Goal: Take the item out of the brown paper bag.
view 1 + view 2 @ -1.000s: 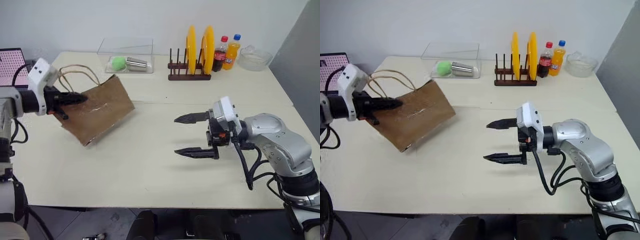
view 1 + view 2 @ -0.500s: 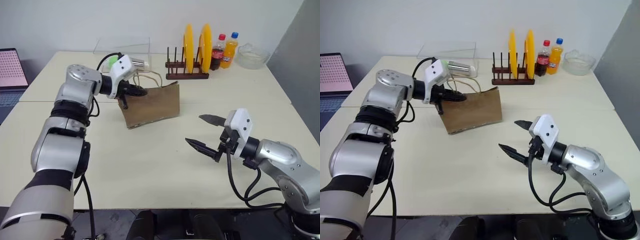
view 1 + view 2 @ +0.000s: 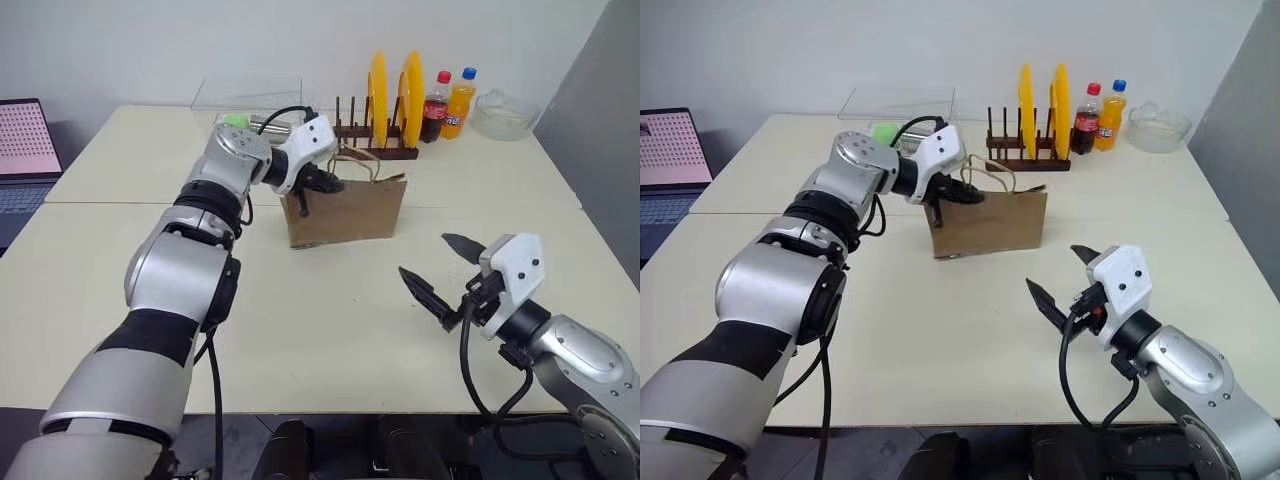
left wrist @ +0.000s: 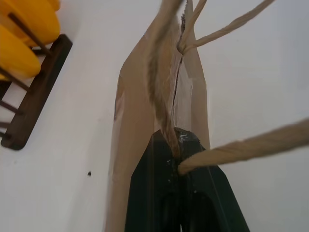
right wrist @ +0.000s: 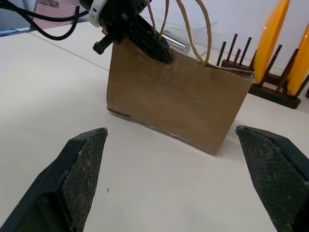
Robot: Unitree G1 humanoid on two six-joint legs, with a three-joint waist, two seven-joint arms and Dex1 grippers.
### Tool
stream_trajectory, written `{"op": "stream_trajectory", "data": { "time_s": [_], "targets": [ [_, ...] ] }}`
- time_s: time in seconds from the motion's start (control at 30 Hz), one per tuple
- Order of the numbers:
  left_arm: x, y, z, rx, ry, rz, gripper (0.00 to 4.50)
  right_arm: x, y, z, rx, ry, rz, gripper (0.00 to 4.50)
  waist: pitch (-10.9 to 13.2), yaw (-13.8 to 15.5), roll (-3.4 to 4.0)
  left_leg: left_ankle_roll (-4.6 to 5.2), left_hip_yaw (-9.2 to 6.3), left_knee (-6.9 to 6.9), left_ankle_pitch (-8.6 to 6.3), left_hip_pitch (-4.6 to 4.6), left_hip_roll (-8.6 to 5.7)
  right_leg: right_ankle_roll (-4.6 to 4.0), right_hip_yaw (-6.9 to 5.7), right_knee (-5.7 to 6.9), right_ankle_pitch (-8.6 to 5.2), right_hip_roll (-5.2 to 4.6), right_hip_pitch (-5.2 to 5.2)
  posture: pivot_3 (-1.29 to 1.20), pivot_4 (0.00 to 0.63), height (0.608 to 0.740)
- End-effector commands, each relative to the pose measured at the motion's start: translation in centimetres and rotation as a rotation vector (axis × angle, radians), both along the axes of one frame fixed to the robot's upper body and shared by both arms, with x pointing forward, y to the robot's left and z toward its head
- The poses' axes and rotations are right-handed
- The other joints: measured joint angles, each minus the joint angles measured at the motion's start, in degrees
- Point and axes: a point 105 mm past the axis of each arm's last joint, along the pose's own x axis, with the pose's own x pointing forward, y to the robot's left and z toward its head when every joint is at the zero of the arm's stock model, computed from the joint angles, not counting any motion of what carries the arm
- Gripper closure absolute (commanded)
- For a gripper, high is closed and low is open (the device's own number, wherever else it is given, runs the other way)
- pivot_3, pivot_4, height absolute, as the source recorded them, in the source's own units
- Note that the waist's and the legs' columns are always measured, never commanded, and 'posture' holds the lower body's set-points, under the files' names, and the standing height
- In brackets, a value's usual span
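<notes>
on the table, left tool (image 3: pixel 322 182) clamped on brown paper bag (image 3: pixel 345 212) rim, right tool (image 3: pixel 441 272) apart nearby

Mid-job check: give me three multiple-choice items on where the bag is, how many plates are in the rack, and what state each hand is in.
1. Where is the creased brown paper bag?
A. standing on the cream table, in front of the dark wooden plate rack
B. lying flat beside the laptop
C. inside the clear box

2. How many round yellow plates are in the rack?
A. one
B. two
C. four

3. What state are the hands in?
A. both open
B. left hand shut on the bag's top edge, right hand open and empty
C. right hand shut on the bag

Answers: 1 A, the bag stands upright just ahead of the rack. 2 B, two yellow discs stand in the slots. 3 B, the left fingers pinch the rim by the handles; the right fingers are spread apart.
</notes>
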Motion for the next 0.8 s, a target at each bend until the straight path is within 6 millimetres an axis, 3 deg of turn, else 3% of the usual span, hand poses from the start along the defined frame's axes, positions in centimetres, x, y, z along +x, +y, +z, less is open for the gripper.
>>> {"op": "stream_trajectory", "data": {
  "time_s": [0.03,0.3,0.43,0.67,0.8],
  "targets": [
    [0.0,-0.9,2.5,-0.042,-0.087,-0.032,4.48,-1.2,0.5,1.6,-0.014,-0.095,0.009,0.0,0.0,-0.1,0.0,0.0,0.0,0.0,0.0,0.0,0.0,0.0,0.0,0.0,0.0,0.0,0.0,0.0,0.15,0.74],
    [0.4,-0.8,2.2,0.001,-0.18,-0.02,4.48,-1.2,0.7,1.6,-0.021,-0.098,0.003,0.0,0.0,-0.3,-0.01,0.0,0.03,-0.01,0.0,0.04,0.0,0.0,0.04,0.1,0.0,0.01,-0.02,0.0,0.15,0.74],
    [0.4,-0.9,2.1,-0.005,-0.186,-0.024,3.55,-1.1,0.7,1.6,-0.031,-0.098,-0.001,0.0,0.0,-0.3,-0.01,0.0,0.04,-0.01,0.0,0.05,-0.01,0.0,0.05,0.1,0.0,0.01,-0.01,0.0,0.15,0.74],
    [0.2,-0.1,2.2,0.008,-0.176,-0.039,1.27,-1.1,0.8,1.6,-0.043,-0.097,0.001,0.0,0.0,-0.3,-0.01,0.0,0.05,-0.01,0.0,0.08,0.0,0.0,0.05,0.11,0.0,0.01,0.0,0.0,0.15,0.74],
    [0.2,1.3,2.4,0.015,-0.174,-0.028,1.27,-0.8,0.7,1.5,-0.06,-0.08,-0.002,0.0,0.0,-0.5,-0.01,0.0,0.09,-0.01,0.0,0.12,0.0,0.0,0.1,0.12,0.0,0.02,0.0,0.0,0.15,0.74]
  ]
}}
